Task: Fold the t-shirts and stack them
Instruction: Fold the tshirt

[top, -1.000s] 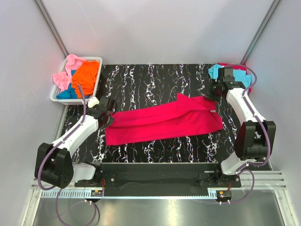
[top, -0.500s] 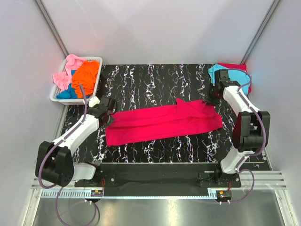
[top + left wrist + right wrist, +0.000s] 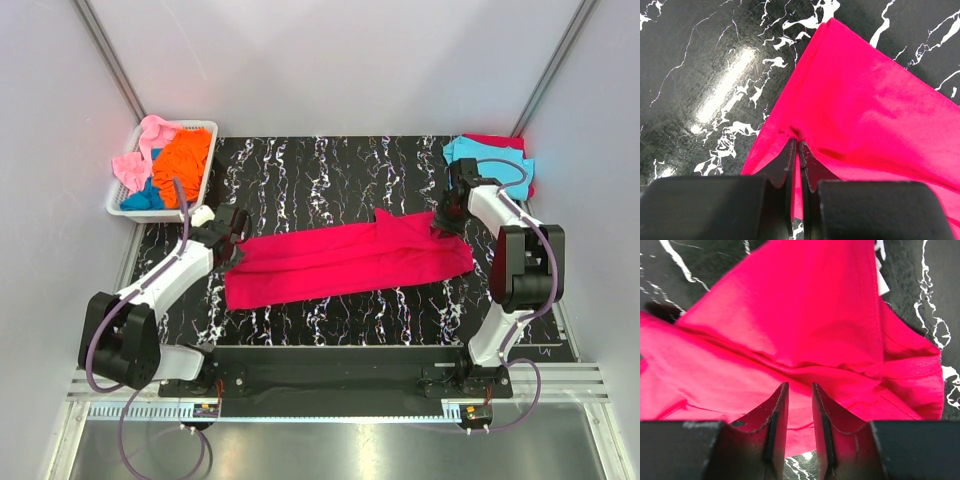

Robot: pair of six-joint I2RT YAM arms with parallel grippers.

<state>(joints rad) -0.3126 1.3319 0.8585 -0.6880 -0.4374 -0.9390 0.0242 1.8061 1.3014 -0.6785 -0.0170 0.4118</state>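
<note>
**Fold in progress.** The red t-shirt (image 3: 340,260) lies across the middle of the black marbled counter (image 3: 330,170). It is folded lengthwise into a long band that runs from 9 to 3 o'clock.

- **Left gripper:** The left gripper (image 3: 796,142) is clamped on the band's inner crease near the 9 o'clock end, with a pucker of cloth nipped between its tips.
- **Right gripper:** The right gripper (image 3: 800,387) sits at the 3 o'clock end, its tips narrowly parted at a ridge of cloth. Whether it holds that ridge cannot be told.

**Judged step:** the crosswise fold. The next move calls for a firm hold at both ends, then carrying one end over the other with the edges aligned.

Farther off, a cyan t-shirt (image 3: 490,155) lies at 1 o'clock. A basket (image 3: 207,160) at 10 o'clock holds an orange t-shirt (image 3: 185,160) and a pink t-shirt (image 3: 140,150).
</note>
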